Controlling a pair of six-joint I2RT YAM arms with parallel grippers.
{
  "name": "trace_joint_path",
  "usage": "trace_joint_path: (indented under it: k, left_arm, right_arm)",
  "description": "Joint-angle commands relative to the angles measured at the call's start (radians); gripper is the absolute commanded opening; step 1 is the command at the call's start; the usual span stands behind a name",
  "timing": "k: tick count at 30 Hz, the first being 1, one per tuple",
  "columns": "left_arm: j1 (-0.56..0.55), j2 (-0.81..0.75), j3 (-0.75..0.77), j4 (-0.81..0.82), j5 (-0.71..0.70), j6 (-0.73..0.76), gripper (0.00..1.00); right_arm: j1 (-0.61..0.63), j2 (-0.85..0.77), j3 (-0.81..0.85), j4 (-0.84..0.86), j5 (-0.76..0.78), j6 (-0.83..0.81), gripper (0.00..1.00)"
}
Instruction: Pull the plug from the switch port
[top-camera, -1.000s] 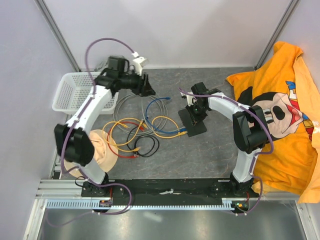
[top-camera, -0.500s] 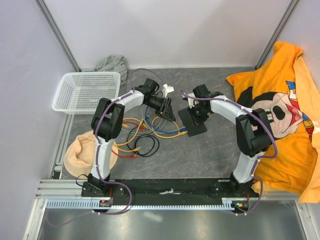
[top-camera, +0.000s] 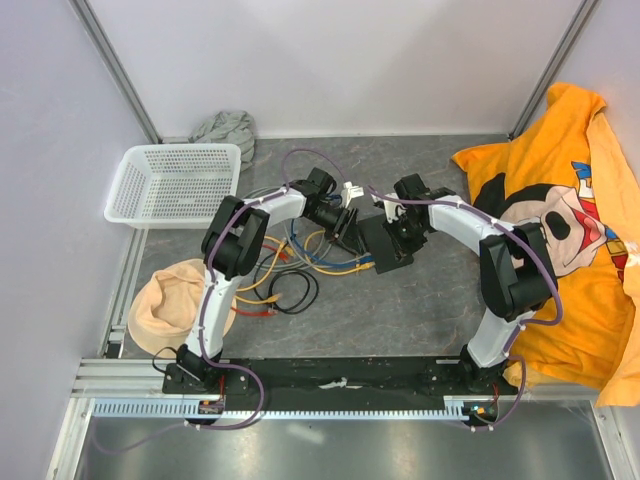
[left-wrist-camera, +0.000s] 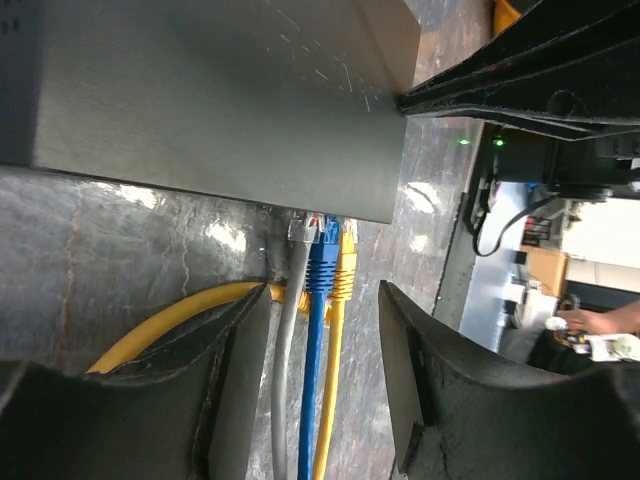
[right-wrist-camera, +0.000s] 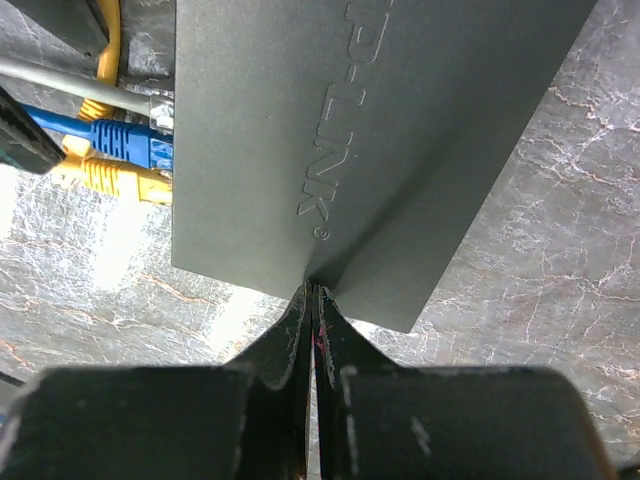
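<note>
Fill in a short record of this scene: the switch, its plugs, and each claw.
switch: flat black box, embossed lettering on top
plugs: grey plug, blue plug, yellow plug, side by side in one edge
left claw: open, astride the three cables
right claw: shut, tips against the switch

matte-black switch (right-wrist-camera: 330, 130) lies flat, coloured plugs (left-wrist-camera: 322, 240) seated along one edge

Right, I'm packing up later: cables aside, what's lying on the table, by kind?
Switch: 1
Basket: 1
Cloths: 3 (grey cloth, beige cloth, orange shirt)
Total: 5
</note>
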Motion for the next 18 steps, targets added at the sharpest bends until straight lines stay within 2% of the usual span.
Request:
trace_joint_path:
  k: [1, 9, 12, 18]
  left_arm:
    - [-0.008, 0.046, 0.060, 0.017, -0.020, -0.009, 0.56]
    - [-0.039, 0.092, 0.091, 0.029, -0.023, -0.029, 0.55]
    - [-0.037, 0.090, 0.116, 0.037, 0.012, -0.043, 0.49]
    - [-0.039, 0.064, 0.114, 0.036, 0.029, -0.055, 0.44]
  right_arm:
    - [-0.010, -0.014, -0.022, -0.021, 0.020, -0.011, 0.05]
    - [-0.019, -0.017, -0.041, -0.015, 0.034, -0.014, 0.05]
    - [-0.019, -0.022, -0.053, -0.015, 0.038, -0.014, 0.05]
    - [-0.024, -0.020, -0.054, -0.005, 0.044, -0.013, 0.06]
